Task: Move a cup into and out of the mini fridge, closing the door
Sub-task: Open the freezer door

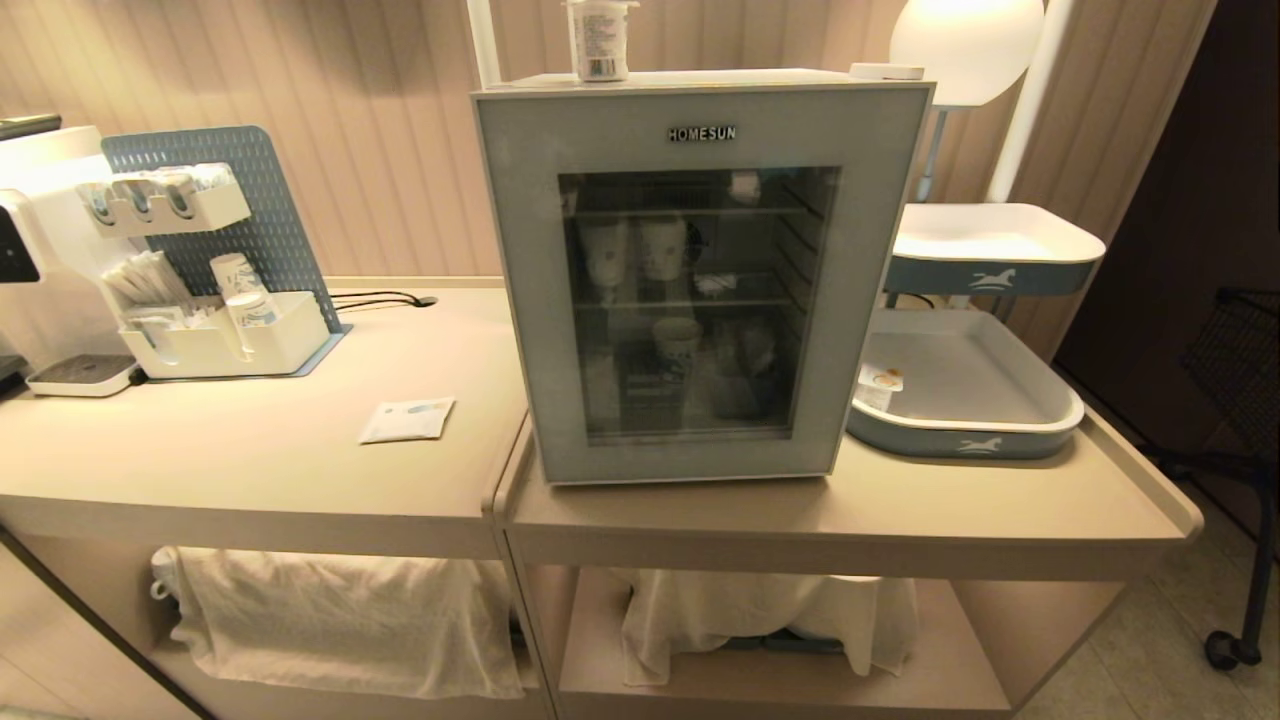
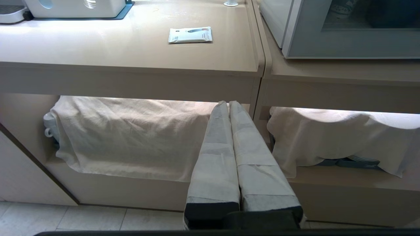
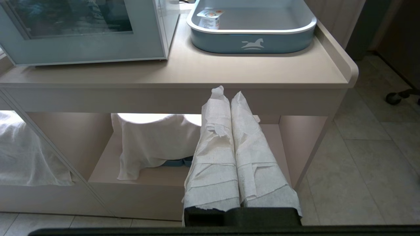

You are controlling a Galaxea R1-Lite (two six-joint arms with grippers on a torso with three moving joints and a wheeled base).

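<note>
Start: boxy white mini fridge (image 1: 700, 280), glass-fronted door (image 1: 690, 130) shut, frame centre.
My left gripper (image 2: 228, 104) and right gripper (image 3: 226, 93) pressed closed, empty; everything remains.

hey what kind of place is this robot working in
Probably a drinks or coffee station: a glass-door mini fridge with cups inside, an organizer of paper cups and sachets, and a water dispenser share beige counters.

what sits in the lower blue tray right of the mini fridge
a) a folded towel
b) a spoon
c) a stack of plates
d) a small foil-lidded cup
d: a small foil-lidded cup stands alone in the near left corner of the lower blue tray, beside the mini fridge.
</note>
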